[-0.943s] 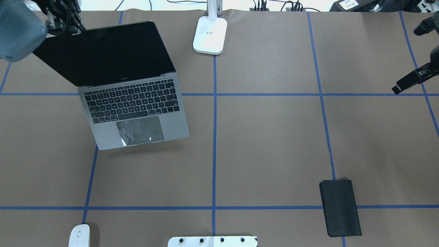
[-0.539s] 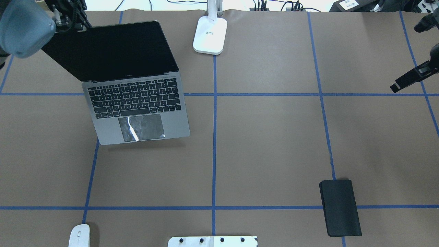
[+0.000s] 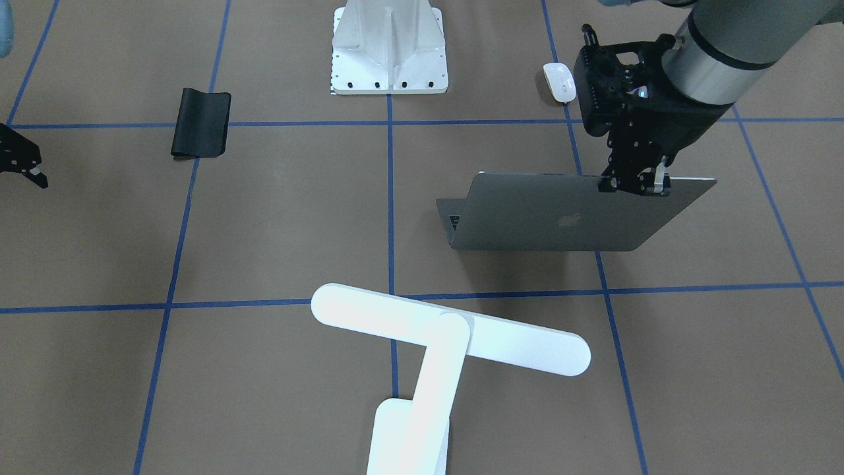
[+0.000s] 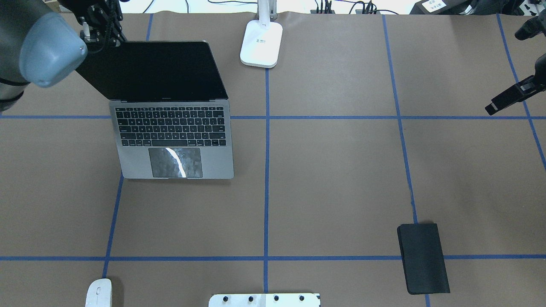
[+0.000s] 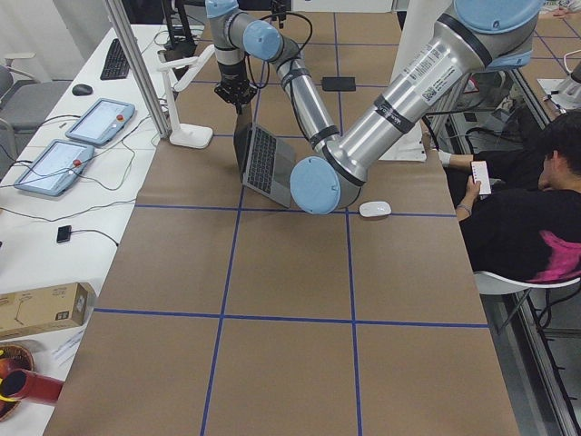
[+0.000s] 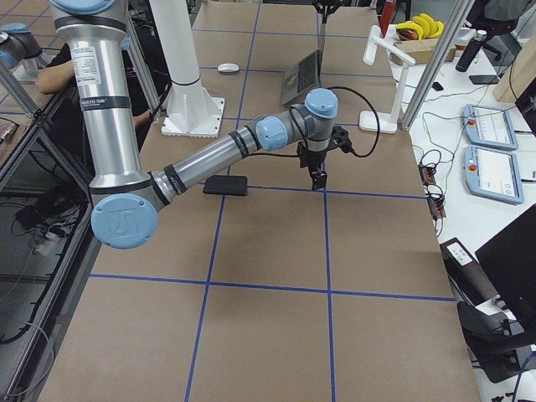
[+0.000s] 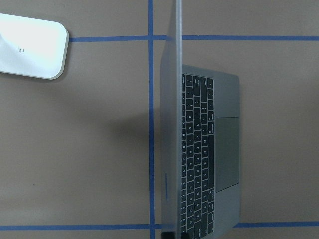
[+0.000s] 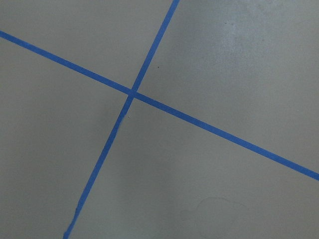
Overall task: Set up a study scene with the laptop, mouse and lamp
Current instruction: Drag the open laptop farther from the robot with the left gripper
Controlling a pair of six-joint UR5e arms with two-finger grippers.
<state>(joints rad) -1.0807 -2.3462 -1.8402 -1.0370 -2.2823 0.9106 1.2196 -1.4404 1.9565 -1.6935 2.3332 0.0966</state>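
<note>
The grey laptop (image 4: 172,128) hangs open over the left half of the table, its keyboard square to the blue grid. My left gripper (image 3: 643,185) is shut on the lid's top edge near its corner, also seen from above (image 4: 100,38). In the left wrist view the lid (image 7: 172,124) shows edge-on. The white mouse (image 4: 99,292) lies at the near left edge of the table, far from both grippers. The white lamp (image 3: 448,328) stands at the far middle, with its base (image 4: 261,42) just right of the laptop's screen. My right gripper (image 4: 509,100) hangs idle at the far right; its jaws are unclear.
A black pad (image 4: 423,259) lies near right on a blue tape line. The white flanged pedestal (image 3: 389,49) sits at the robot's edge in the middle. A person sits beside the table in the exterior left view (image 5: 526,218). Blue tape lines (image 8: 132,93) cross under the right wrist.
My left gripper has moved right with the lid in it. The laptop has swung from a skewed pose to hang square with the grid. The right arm stays put.
</note>
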